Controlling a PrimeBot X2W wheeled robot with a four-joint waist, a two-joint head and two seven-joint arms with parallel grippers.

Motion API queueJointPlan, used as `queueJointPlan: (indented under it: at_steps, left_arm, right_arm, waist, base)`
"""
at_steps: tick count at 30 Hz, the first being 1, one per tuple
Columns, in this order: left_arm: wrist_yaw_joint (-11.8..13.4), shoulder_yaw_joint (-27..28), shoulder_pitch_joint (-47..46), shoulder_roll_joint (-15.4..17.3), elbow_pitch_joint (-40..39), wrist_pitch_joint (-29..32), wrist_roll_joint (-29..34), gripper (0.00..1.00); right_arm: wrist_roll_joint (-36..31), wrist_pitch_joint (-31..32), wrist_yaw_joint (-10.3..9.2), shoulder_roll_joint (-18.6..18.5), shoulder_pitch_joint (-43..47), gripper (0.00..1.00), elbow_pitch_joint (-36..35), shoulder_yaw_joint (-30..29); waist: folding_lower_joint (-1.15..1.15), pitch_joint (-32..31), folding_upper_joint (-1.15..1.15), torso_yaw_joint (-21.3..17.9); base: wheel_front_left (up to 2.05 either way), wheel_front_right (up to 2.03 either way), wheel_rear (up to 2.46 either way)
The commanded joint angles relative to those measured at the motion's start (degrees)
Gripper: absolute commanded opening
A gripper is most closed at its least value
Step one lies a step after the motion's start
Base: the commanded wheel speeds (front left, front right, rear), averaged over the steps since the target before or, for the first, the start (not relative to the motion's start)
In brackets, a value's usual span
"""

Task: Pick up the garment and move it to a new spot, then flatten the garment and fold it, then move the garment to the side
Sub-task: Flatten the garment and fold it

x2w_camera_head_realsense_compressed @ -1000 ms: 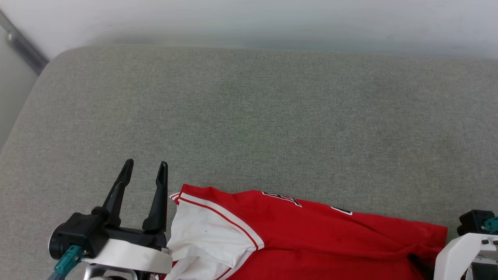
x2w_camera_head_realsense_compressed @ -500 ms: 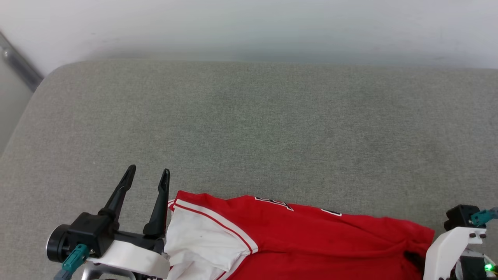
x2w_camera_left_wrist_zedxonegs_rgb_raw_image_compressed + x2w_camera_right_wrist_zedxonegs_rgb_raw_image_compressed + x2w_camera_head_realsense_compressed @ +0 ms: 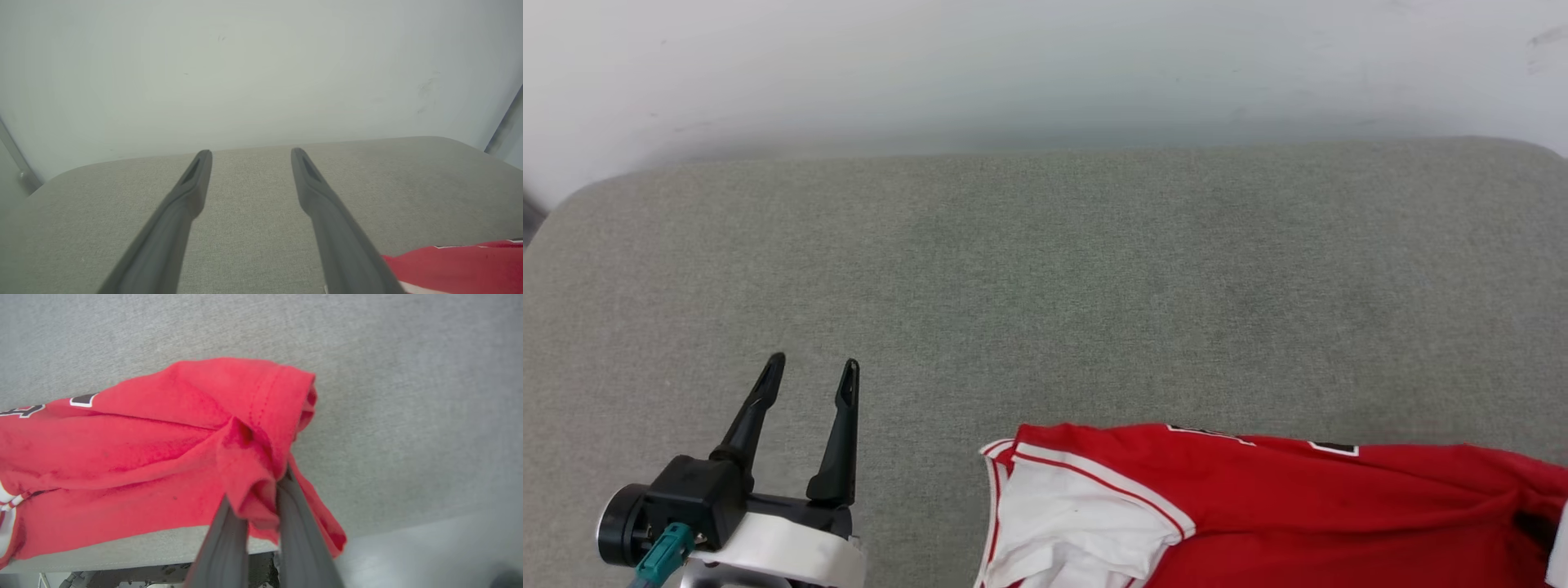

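Note:
The garment [image 3: 1339, 506], a red jersey with a white sleeve and striped trim, lies bunched along the near edge of the grey cushion [image 3: 1045, 269], at the lower right of the head view. In the right wrist view my right gripper [image 3: 261, 490] is shut on a pinched fold of the garment [image 3: 143, 457] near its hem, lifting that corner. My left gripper [image 3: 813, 365] stands open above bare cushion to the left of the shirt, apart from it. Between the fingers of the left gripper [image 3: 251, 152] is nothing; a red edge of the garment [image 3: 457, 261] shows at lower right.
A pale wall [image 3: 1045, 65] runs along the cushion's far side. The cushion's front edge [image 3: 122, 555] lies just under the shirt, with a metal frame and floor below it. Wide bare cushion stretches behind and to the left of the shirt.
The head camera has shifted. The garment has slid right, away from my left gripper, opening a gap between them. My right gripper has shut on the shirt's right end.

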Motion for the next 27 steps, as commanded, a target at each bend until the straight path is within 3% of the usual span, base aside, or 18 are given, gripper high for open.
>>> queueJointPlan:
  at_steps: [1, 4, 10, 16, 20, 26, 27]
  left_arm:
    - [0.29, 0.05, 0.36, 0.06, -0.14, 0.07, 0.3, 1.0]
    - [0.4, -0.07, 0.42, 0.02, -0.19, 0.09, 0.19, 1.0]
    - [0.39, -0.55, 0.03, -0.2, 0.1, 0.32, 0.03, 1.0]
    - [-0.07, -1.29, -1.14, -0.56, 0.79, 0.63, -0.3, 1.0]
    - [-0.35, -1.72, -1.66, -0.9, 1.07, 0.42, -0.46, 1.0]
    - [-0.94, -2.59, -2.78, -1.44, 1.22, 0.2, -0.53, 1.0]
    - [-1.71, -3.11, -4.33, -2.0, 1.64, -0.17, -0.51, 1.0]
  right_arm:
    - [-0.53, 1.17, -0.02, 0.02, -0.58, 0.0, -0.23, -1.65]
    - [2.05, 5.14, -0.02, 2.69, -0.7, 0.0, -1.0, -3.74]
    - [14.39, 14.61, -0.02, 9.9, -1.17, 0.0, -5.09, -4.05]
    - [30.67, 20.89, -0.02, 11.59, 0.66, 0.0, -4.73, -0.04]
    - [40.38, 19.12, -0.02, 11.6, 1.34, 0.0, -2.84, 6.87]
    - [46.14, 13.97, -0.02, 11.58, -1.94, 0.0, -1.56, 17.49]
    - [48.67, 8.46, -0.02, 11.57, -5.92, 0.0, 1.22, 25.57]
  waist:
    - [0.0, 0.05, 0.0, -0.34]
    - [0.0, 0.14, 0.0, -0.61]
    - [0.0, 0.35, 0.0, -0.19]
    - [0.0, 0.41, 0.0, 1.8]
    - [0.0, 0.54, 0.0, 3.64]
    - [0.0, 1.63, 0.0, 6.04]
    - [0.0, 3.13, 0.0, 7.65]
  base:
    - [0.0, 0.0, 0.0]
    - [0.0, 0.0, 0.0]
    - [0.0, 0.0, 0.0]
    - [0.0, 0.0, 0.0]
    - [0.0, 0.0, 0.0]
    - [0.0, 0.0, 0.0]
    - [0.0, 0.0, 0.0]
